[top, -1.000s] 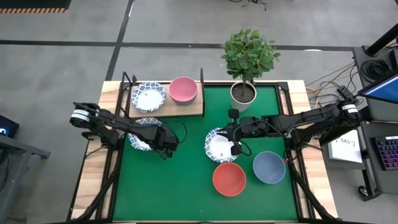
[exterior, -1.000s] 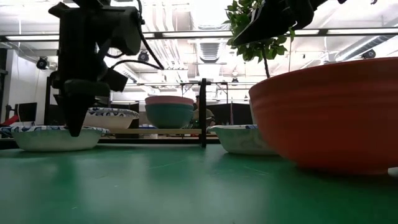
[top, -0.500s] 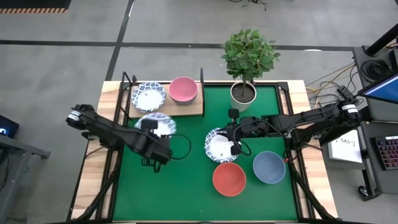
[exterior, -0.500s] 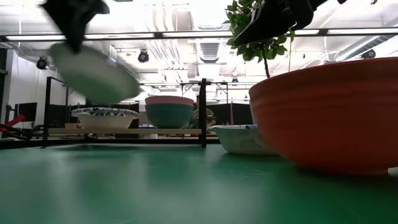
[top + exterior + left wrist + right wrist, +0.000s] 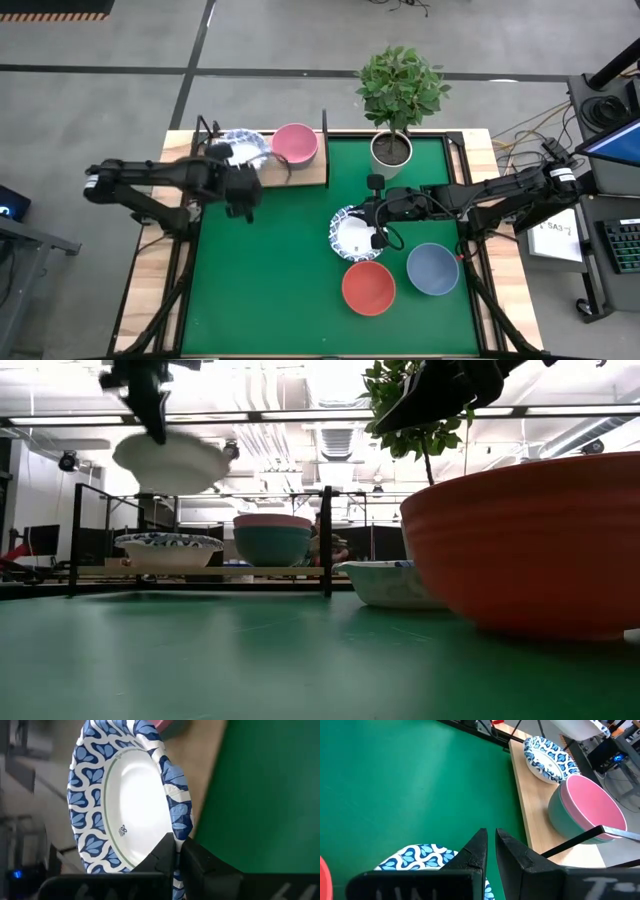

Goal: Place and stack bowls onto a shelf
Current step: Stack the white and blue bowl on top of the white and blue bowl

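My left gripper (image 5: 240,186) (image 5: 155,420) is shut on a white bowl with a blue patterned rim (image 5: 170,460) (image 5: 135,800). It holds this bowl in the air over a like bowl (image 5: 168,548) that sits on the shelf's wooden board (image 5: 300,176). A pink bowl (image 5: 295,143) sits nested in a green one (image 5: 272,546) on the same board. My right gripper (image 5: 378,238) (image 5: 491,845) hangs shut above another patterned bowl (image 5: 352,232) that rests on the green mat. Red (image 5: 368,287) and grey-blue (image 5: 433,268) bowls stand near it. My left gripper pinches the bowl's patterned rim (image 5: 176,827) on its near side, one finger inside the bowl and one outside. The fingers (image 5: 157,415) come from above, pointing down. The bowl is lifted clear and hangs about level below them.
A potted plant (image 5: 391,148) stands at the mat's far edge, right of the shelf. Thin black uprights (image 5: 326,540) stand at the shelf's ends. Bare green mat (image 5: 270,280) stretches between the shelf and the near edge.
My left gripper has lifted the patterned bowl off the mat's left side. It carried the bowl up and toward the far edge, to above the shelf's patterned bowl. The bowl was tipped half a second ago and now hangs about level.
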You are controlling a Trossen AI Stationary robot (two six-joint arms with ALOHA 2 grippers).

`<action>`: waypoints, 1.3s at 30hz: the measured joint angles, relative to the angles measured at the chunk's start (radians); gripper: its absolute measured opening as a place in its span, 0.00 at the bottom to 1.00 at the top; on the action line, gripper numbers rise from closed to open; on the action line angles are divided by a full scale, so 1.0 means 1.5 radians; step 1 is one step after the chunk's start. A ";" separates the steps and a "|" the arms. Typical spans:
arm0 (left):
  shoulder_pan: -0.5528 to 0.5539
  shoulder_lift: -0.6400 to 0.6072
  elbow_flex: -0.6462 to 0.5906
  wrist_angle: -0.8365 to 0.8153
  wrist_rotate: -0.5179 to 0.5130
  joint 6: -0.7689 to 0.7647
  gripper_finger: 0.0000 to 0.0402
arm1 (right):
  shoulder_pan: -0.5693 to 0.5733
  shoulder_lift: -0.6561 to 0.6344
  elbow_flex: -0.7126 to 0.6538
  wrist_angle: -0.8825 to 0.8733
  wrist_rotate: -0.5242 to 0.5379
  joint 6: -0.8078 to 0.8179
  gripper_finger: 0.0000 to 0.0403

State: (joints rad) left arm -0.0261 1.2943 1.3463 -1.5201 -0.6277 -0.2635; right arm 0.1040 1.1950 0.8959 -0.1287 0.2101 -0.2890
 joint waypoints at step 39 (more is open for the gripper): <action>0.241 0.017 -0.146 0.109 0.111 0.044 0.29 | 0.000 0.000 0.000 0.006 0.000 0.000 0.07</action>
State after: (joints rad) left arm 0.3359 1.3200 1.1270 -1.3567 -0.4609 -0.1979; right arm 0.1042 1.1950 0.8959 -0.1198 0.2100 -0.2891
